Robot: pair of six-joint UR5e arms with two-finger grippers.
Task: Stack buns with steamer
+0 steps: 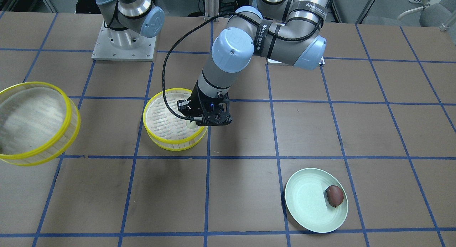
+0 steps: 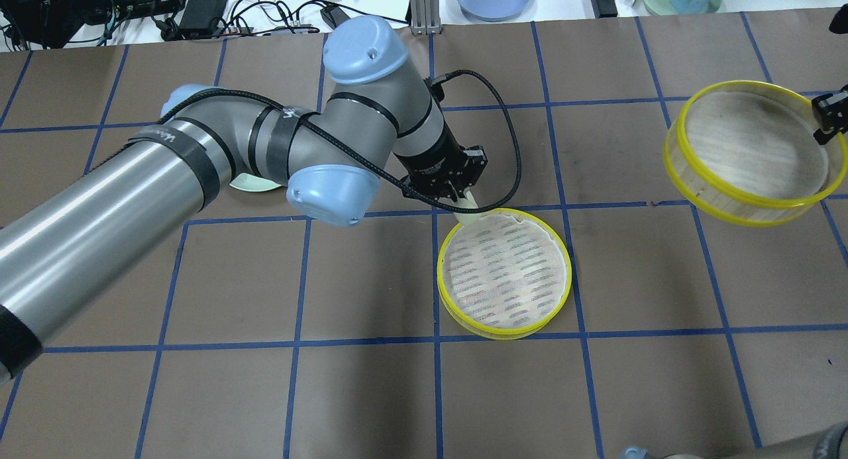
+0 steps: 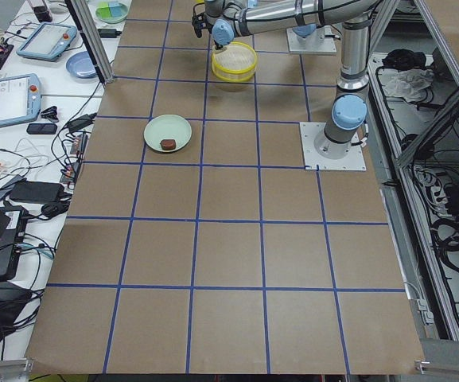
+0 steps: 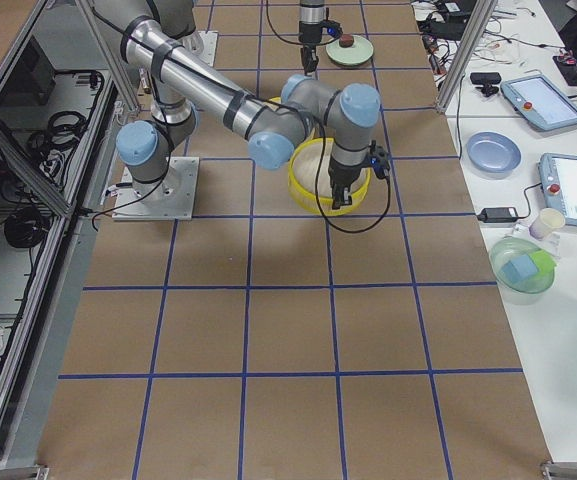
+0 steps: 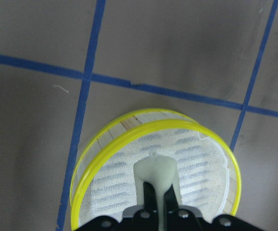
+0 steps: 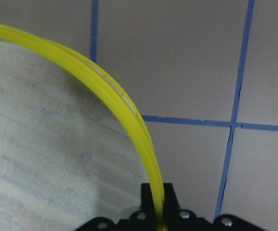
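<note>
While the front-facing camera looks down from across the table, the left gripper [image 1: 195, 121] hangs over the right side of a steamer tier [image 1: 171, 146] that stands on the table. Its jaws are narrow and clamped on the cream bun [image 1: 191, 125]; whether the bun touches the slotted floor I cannot tell. At that view's left edge the second tier [image 1: 73, 127] hangs tilted, clear of the table. At the near right, well apart from both tiers, the brown bun [image 1: 335, 196] lies on the right part of a pale green plate [image 1: 306, 204]. From overhead, the cream bun [image 2: 472, 208] shows just at the far rim of the standing tier [image 2: 503, 333], and the right gripper [image 2: 828, 116] pinches the right rim of the tilted tier [image 2: 729, 208]. The left wrist camera shows two dark fingers [image 5: 149, 195] closed on the bun above the tier's whitish floor. The right wrist camera shows the fingers [image 6: 148, 202] set close together, gripping the yellow rim between them.
</note>
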